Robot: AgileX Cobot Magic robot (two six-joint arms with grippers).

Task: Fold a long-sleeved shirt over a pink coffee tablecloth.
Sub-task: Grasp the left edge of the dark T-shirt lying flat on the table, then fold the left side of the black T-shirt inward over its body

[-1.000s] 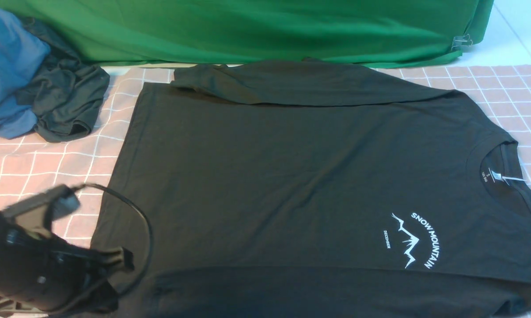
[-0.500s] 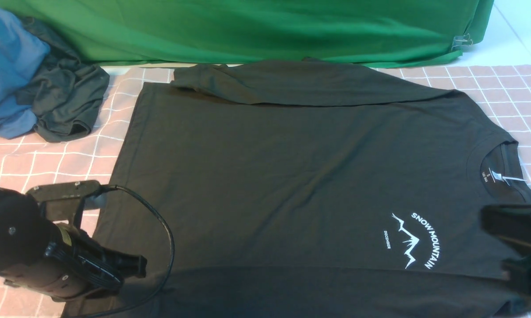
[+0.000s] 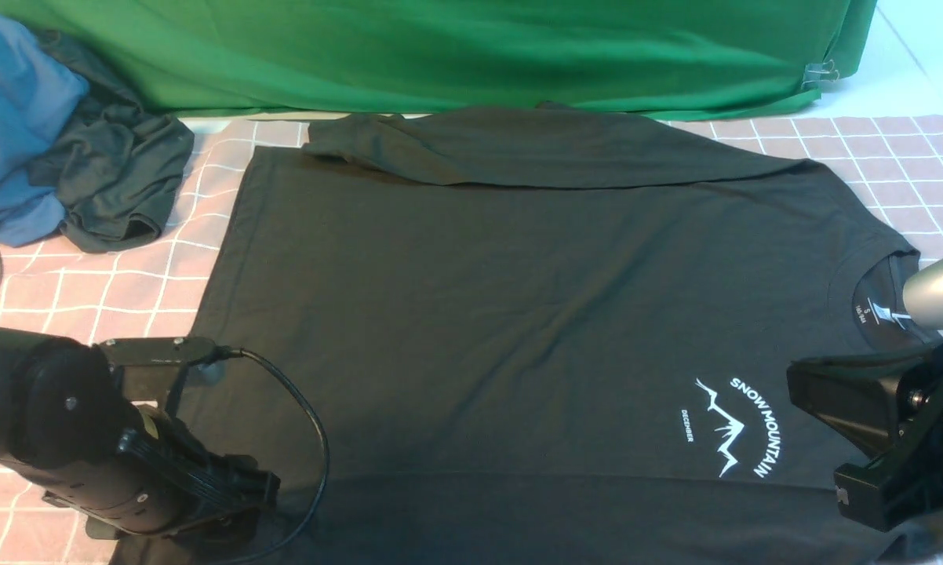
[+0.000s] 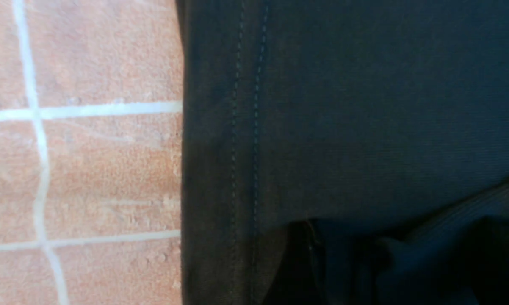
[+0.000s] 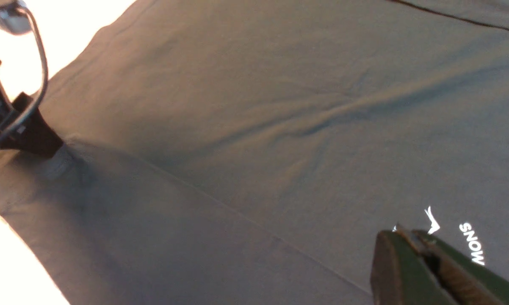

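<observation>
The black long-sleeved shirt (image 3: 518, 314) lies flat on the pink coffee tablecloth (image 3: 87, 298), collar to the right and hem to the left. One sleeve is folded along the far edge and another fold runs along the near edge. My left gripper (image 3: 240, 490) sits low over the near hem corner. In the left wrist view its dark fingers stand apart, open, with a ridge of shirt (image 4: 364, 106) cloth between them. My right gripper (image 5: 405, 233) hovers shut and empty high above the shirt, to the right of the white SNOW MOUNTAIN print (image 3: 742, 428).
A blue garment (image 3: 9, 118) and a smaller dark grey garment (image 3: 118, 180) are heaped at the far left. A bright green cloth (image 3: 440, 55) hangs along the back with a metal clip (image 3: 821, 74) at its right end.
The left arm has slid to the right along the near hem corner and its jaws have opened. The right arm has come in from the right edge toward the print.
</observation>
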